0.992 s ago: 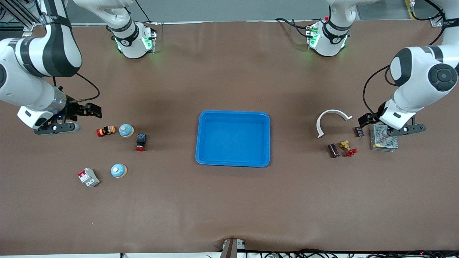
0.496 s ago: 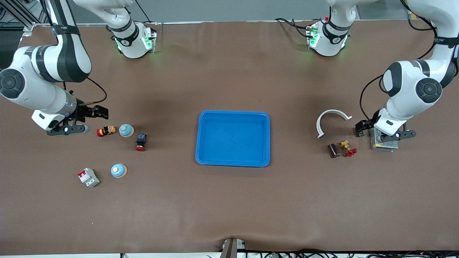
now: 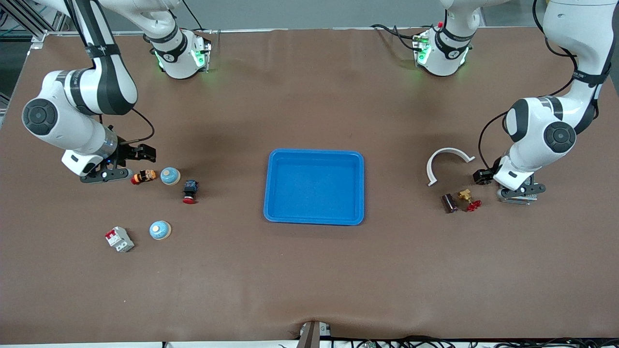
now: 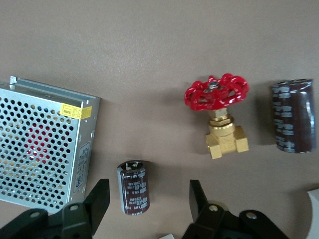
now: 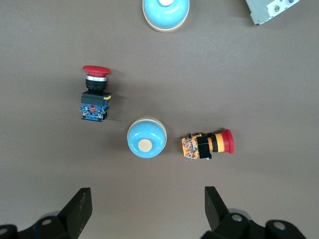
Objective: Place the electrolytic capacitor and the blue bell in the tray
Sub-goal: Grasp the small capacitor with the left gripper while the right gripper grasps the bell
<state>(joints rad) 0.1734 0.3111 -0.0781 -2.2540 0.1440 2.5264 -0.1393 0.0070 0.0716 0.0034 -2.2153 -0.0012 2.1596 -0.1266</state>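
Observation:
The bright-blue tray (image 3: 277,188) lies at the table's middle. One blue bell (image 3: 170,176) sits toward the right arm's end, and a second bell (image 3: 160,230) is nearer the camera. My right gripper (image 3: 145,153) hangs open and empty beside the first bell, which also shows in the right wrist view (image 5: 146,138) just off the gripper (image 5: 148,204). A dark electrolytic capacitor (image 3: 450,203) lies toward the left arm's end. My left gripper (image 3: 480,176) is open above a smaller capacitor (image 4: 133,187), which lies between its fingers (image 4: 98,198). The larger capacitor (image 4: 293,115) lies apart.
Beside the bells lie a red-and-orange button (image 3: 142,176), a red-capped blue switch (image 3: 190,191) and a white-red breaker (image 3: 119,239). Near the capacitors are a brass valve with a red wheel (image 3: 468,199), a white arc (image 3: 447,162) and a perforated metal box (image 4: 42,144).
Both arms have swung toward the table's middle. The left gripper has come down over the small capacitor. The right gripper has come closer to the bell.

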